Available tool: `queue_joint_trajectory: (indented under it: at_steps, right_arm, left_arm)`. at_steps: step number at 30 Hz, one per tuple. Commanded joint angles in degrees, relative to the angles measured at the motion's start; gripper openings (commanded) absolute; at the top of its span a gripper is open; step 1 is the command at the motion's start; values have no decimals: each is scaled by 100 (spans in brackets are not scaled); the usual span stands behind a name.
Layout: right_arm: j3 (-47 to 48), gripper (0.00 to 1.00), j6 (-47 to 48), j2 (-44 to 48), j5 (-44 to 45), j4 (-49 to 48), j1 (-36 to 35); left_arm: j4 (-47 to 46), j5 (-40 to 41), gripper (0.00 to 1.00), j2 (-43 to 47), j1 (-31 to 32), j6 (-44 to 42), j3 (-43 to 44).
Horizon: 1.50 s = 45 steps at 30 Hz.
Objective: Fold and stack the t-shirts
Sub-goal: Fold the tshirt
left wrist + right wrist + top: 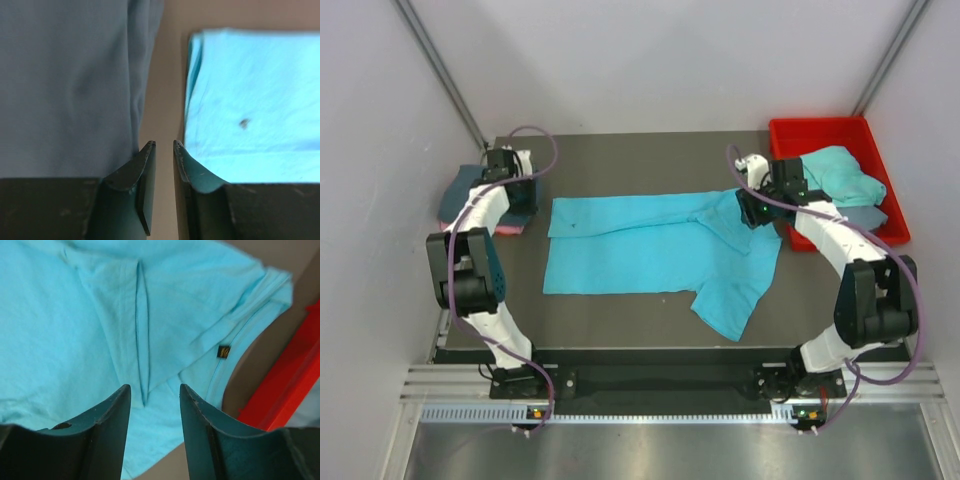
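Dark table (650, 160) carries a turquoise t-shirt (640, 250) spread flat mid-surface: limp, light cloth, best pinched at hem or shoulder. Right gripper (155, 387) hovers by its collar, jaws apart; left gripper (164, 142), narrowly parted, seems empty between that shirt and a grey shirt (65, 85).

The left arm (485, 205) bows outward at the elbow and reaches away from its base. The left gripper (164, 145) points down, fingers a narrow slit apart, nothing between them. The right arm (825, 235) curves inward. The right gripper (155, 390) gapes wider, empty.
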State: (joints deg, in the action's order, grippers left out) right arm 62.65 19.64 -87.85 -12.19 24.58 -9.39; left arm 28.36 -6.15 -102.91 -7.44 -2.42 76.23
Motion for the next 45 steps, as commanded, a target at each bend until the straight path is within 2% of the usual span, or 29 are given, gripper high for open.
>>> queue_joint_trajectory:
  at_steps: [1, 6, 12, 16, 29, 41, 44, 45]
  right_arm:
    - [659, 45, -144, -344, -205, -217, -72]
    - [1169, 43, -355, -1136, -478, -454, -98]
    - [1969, 42, -522, -2190, -829, -287, -151]
    - [2391, 42, -610, -2551, -987, -208, -212]
    - [2796, 41, -839, -3167, -1295, -173, -459]
    - [2823, 38, -786, -3194, -1120, -199, -511]
    - [2805, 26, -795, -3168, -1119, -208, -503]
    - [2805, 15, -795, -3159, -1111, -217, -511]
  left_arm:
    - [-252, -358, 26, -79, 6, 118, 682]
    - [-111, -492, 26, -756, 304, 224, 1412]
    - [-190, -975, 26, -1002, 551, 575, 1439]
    - [-190, -1099, 26, -1003, 665, 637, 1246]
    - [-85, -1195, 26, -730, 718, 786, 472]
    - [-120, -1116, 25, -853, 718, 830, 604]
    - [-129, -1125, 25, -880, 727, 857, 630]
    - [-129, -1134, 25, -897, 727, 857, 630]
